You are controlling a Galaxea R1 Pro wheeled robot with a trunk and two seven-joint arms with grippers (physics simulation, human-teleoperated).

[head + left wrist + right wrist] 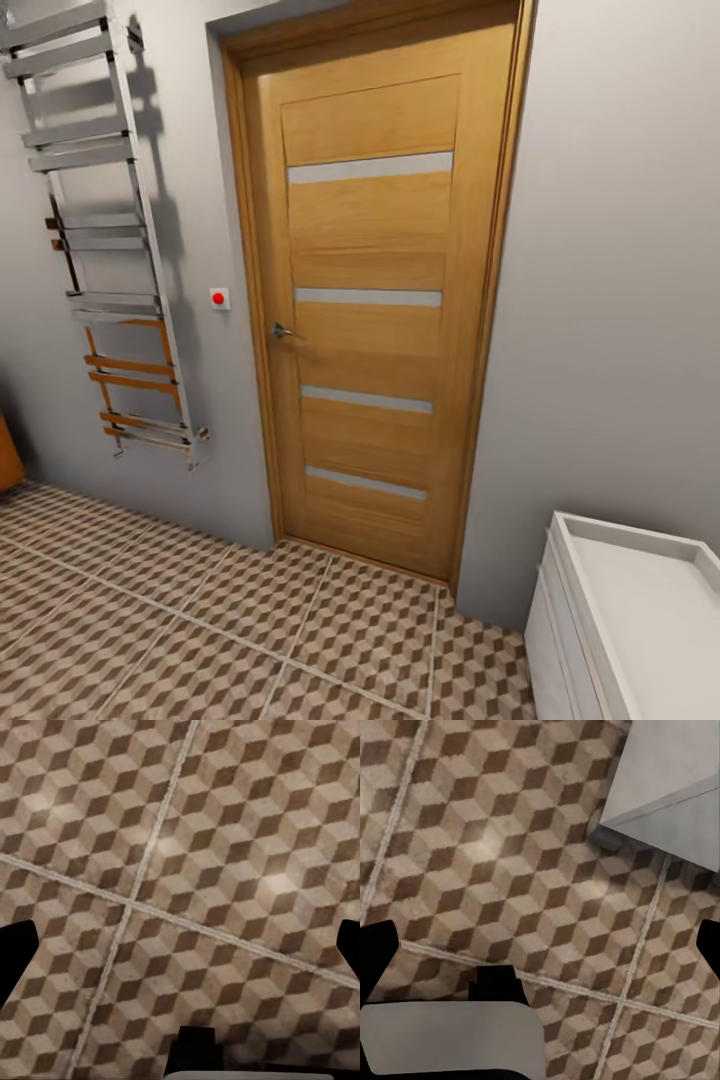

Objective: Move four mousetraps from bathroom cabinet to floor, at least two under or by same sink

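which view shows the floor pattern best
The left wrist view: the floor spans it close up, with crisp cubes and grout. The right wrist view has it partly blocked by a white unit; the head view shows it far and slanted.

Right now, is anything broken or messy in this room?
No, nothing stands out. The tall oak door is shut and straight, the chrome towel ladder hangs flat on the grey wall, and the cube-patterned tile floor has no spills.

No readable text anywhere (the wall's red-dot switch [219, 298] seems unlabelled).
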